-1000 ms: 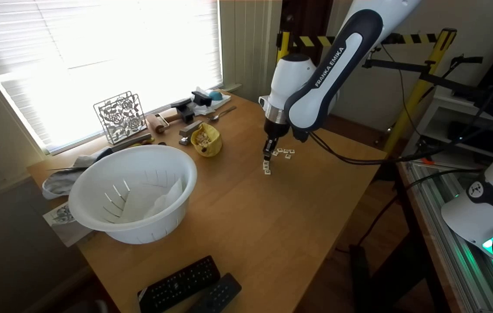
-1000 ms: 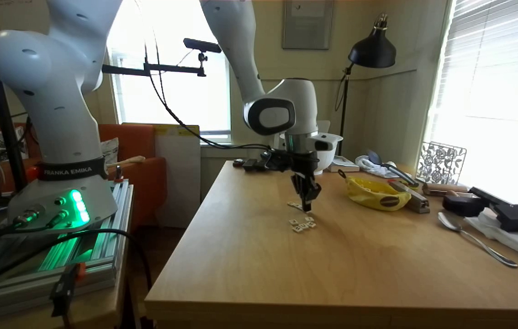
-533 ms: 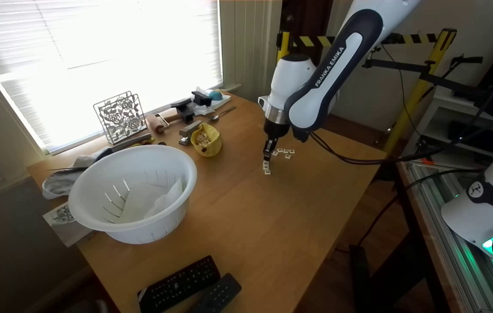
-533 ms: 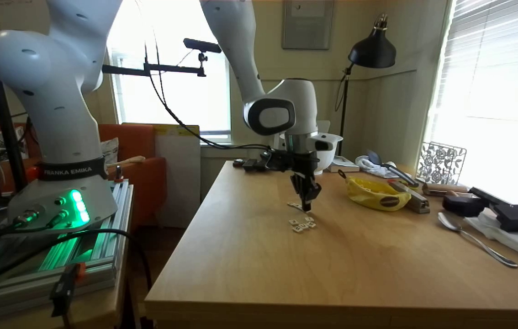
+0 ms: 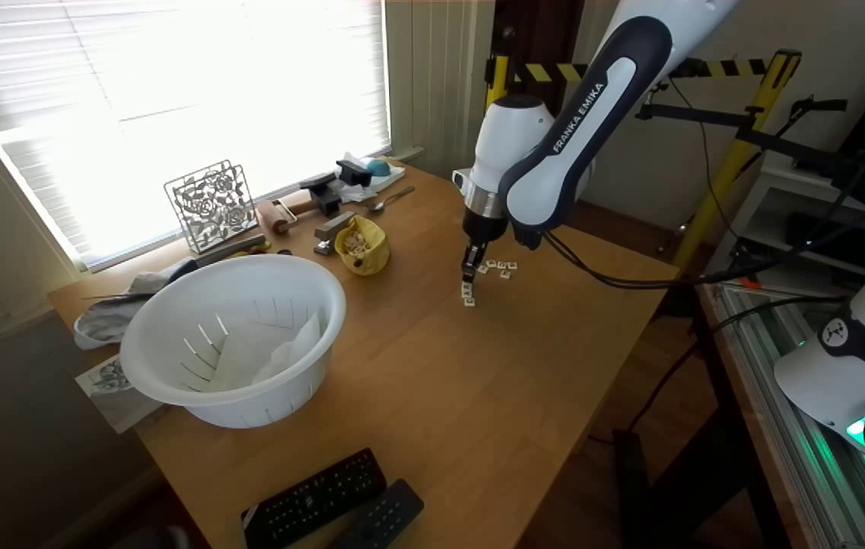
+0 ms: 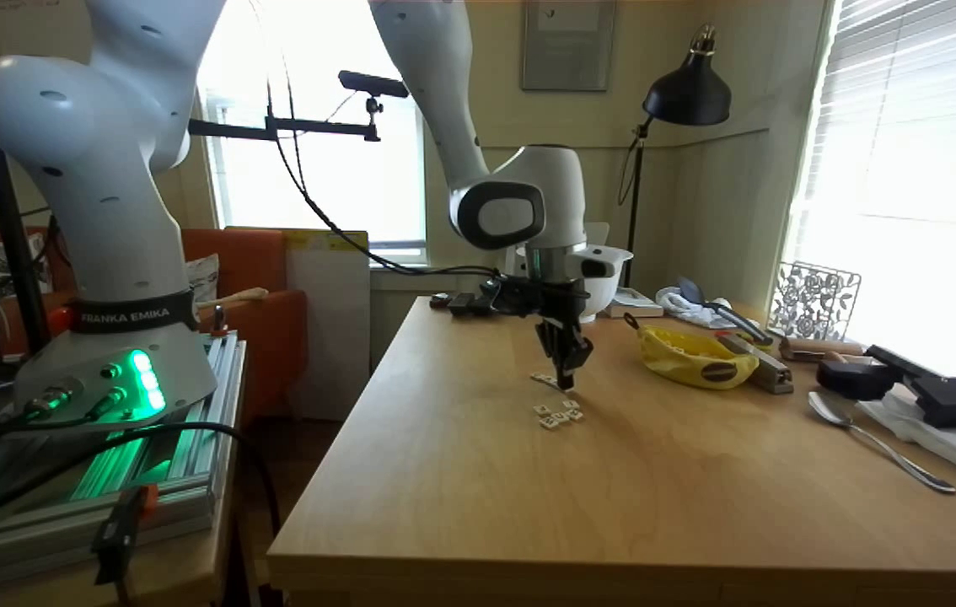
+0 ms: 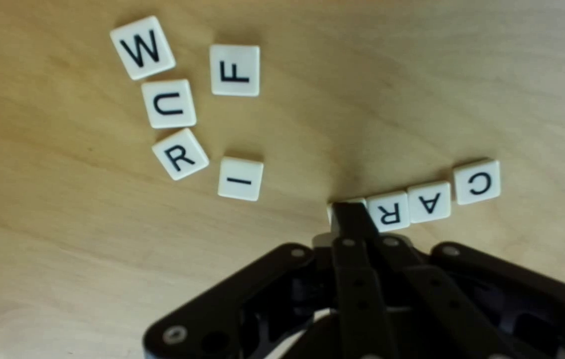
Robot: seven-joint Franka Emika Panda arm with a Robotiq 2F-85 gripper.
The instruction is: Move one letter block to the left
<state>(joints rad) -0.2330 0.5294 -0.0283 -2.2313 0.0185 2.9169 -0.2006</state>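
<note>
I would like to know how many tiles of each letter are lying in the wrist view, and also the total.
C tile: 1
A tile: 1
R tiles: 2
I tile: 1
F tile: 1
U tile: 1
W tile: 1
Partly covered tile, letter hidden by the gripper: 1
Total: 9

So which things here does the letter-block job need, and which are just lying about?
Needed for the job:
gripper
letter tiles: only one should move, perhaps the one the gripper mostly hides

Just lying about:
white bowl
yellow pouch
two black remotes
spoon
flower-patterned metal rack
</note>
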